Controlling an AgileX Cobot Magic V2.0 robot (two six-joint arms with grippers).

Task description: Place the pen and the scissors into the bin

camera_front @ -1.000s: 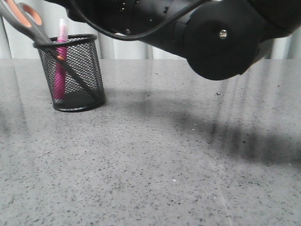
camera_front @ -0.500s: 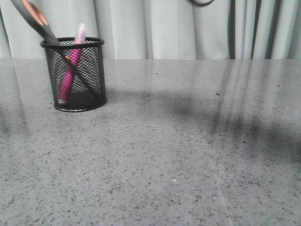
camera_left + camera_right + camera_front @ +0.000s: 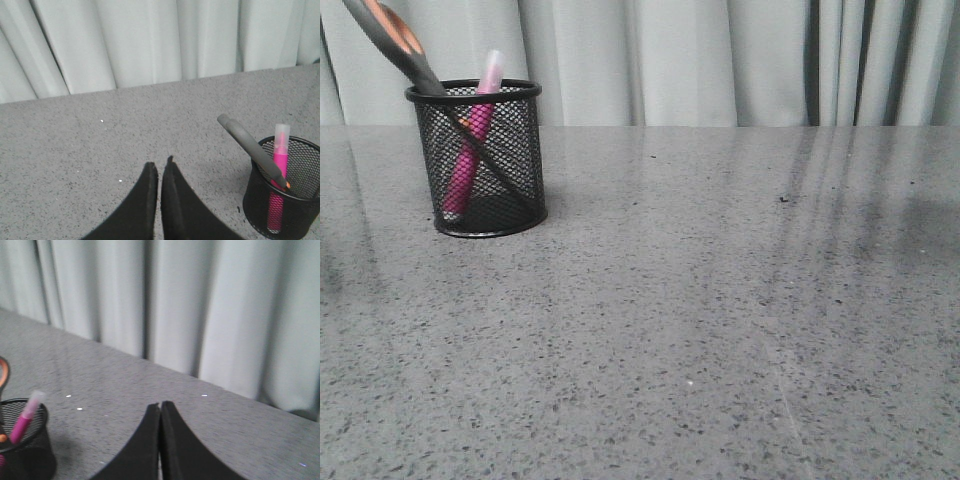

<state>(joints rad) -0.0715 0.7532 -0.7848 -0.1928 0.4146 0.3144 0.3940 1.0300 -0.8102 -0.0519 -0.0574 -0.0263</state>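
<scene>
The black mesh bin (image 3: 480, 160) stands upright at the far left of the grey table. Inside it leans the pink pen (image 3: 472, 150), its pale cap poking above the rim. The scissors (image 3: 400, 45) rest in the bin too, blades down, grey and orange handles sticking out to the upper left. The left wrist view shows the bin (image 3: 282, 190), the pen (image 3: 279, 165) and the scissors' handle (image 3: 245, 142) beside my left gripper (image 3: 160, 162), which is shut and empty. My right gripper (image 3: 160, 404) is shut and empty, with the bin (image 3: 22, 440) and pen (image 3: 26, 417) off to one side.
Pale curtains (image 3: 670, 60) hang behind the table's far edge. The speckled grey tabletop (image 3: 700, 320) stretches to the right of the bin. Neither arm shows in the front view.
A black arm that filled the top of the front view a second ago has left it. The pen has tipped from upright to leaning. Its shadow on the table has faded.
</scene>
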